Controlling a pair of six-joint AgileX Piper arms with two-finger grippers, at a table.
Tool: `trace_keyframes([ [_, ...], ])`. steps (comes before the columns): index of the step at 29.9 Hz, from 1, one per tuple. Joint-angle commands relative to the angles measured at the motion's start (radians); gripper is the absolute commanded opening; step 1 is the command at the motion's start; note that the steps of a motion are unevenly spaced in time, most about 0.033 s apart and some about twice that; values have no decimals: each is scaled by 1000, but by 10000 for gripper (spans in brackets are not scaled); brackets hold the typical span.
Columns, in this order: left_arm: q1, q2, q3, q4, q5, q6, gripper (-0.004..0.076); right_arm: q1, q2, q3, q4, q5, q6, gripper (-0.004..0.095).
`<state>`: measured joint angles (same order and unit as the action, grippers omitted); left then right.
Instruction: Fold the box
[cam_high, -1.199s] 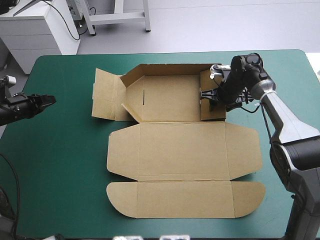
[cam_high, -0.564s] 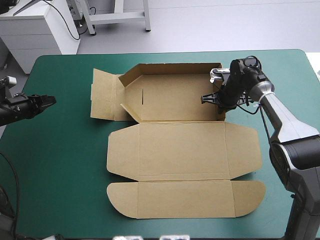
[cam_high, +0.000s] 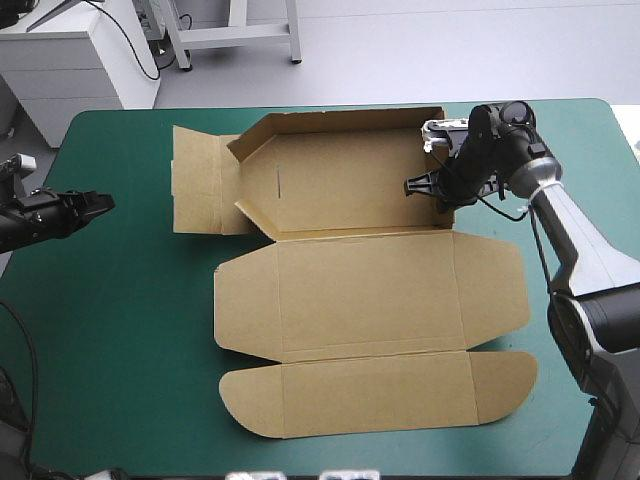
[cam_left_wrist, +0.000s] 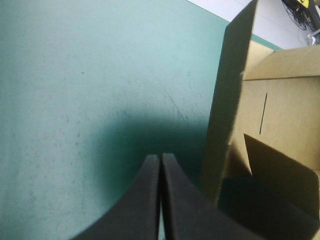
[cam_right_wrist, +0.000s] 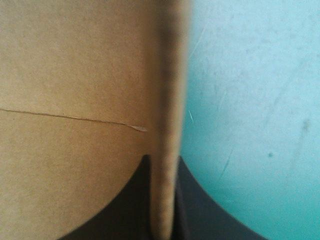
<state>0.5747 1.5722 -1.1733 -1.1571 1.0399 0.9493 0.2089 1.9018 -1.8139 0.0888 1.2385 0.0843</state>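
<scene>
The brown box (cam_high: 365, 290) lies mid-table. Its tray part (cam_high: 340, 180) is on the far side with its far long wall raised, and its lid panels lie flat toward the front. My right gripper (cam_high: 438, 187) sits at the tray's right end wall. In the right wrist view the right gripper (cam_right_wrist: 162, 167) is shut on that upright board edge (cam_right_wrist: 167, 75), one finger on each side. My left gripper (cam_high: 97, 203) hovers near the table's left edge, shut and holding nothing. In the left wrist view the left gripper (cam_left_wrist: 160, 161) points at the box's left flap (cam_left_wrist: 232, 100) ahead of it.
A strip of bare teal-green cover (cam_high: 140, 290) separates the left gripper from the box. The flat left end flap (cam_high: 195, 180) sticks out toward the left gripper. The table's right edge (cam_high: 625, 150) runs just beyond the right arm.
The right gripper went from open to shut on the tray's right end wall, which now stands up. The tray part has slid a little left and away.
</scene>
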Motion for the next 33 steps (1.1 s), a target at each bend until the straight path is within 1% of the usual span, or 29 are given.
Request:
trace_keyframes([
  [1,-8,-34,-25,-75,16,-5,-8,-4,-120,44,0,15,-7,-16],
  [7,-8,-34,-25,-77,16,-8,-8,-4,-211,158,0,15,-4,-16],
  [13,-10,-34,-25,-79,35,-35,-8,-4,-234,264,-5,13,20,-16],
  [20,-10,-34,-25,-114,49,-35,-8,-4,-220,275,-79,-13,35,-16],
  [24,-22,-34,-25,-156,62,-35,-8,-4,-192,273,-83,-34,35,-16],
  [30,-62,-34,-25,-139,62,-31,-8,-4,-115,267,-81,-36,68,-16],
  [33,-69,-34,-25,-122,58,-31,-8,-4,-93,267,-70,-58,68,-16],
])
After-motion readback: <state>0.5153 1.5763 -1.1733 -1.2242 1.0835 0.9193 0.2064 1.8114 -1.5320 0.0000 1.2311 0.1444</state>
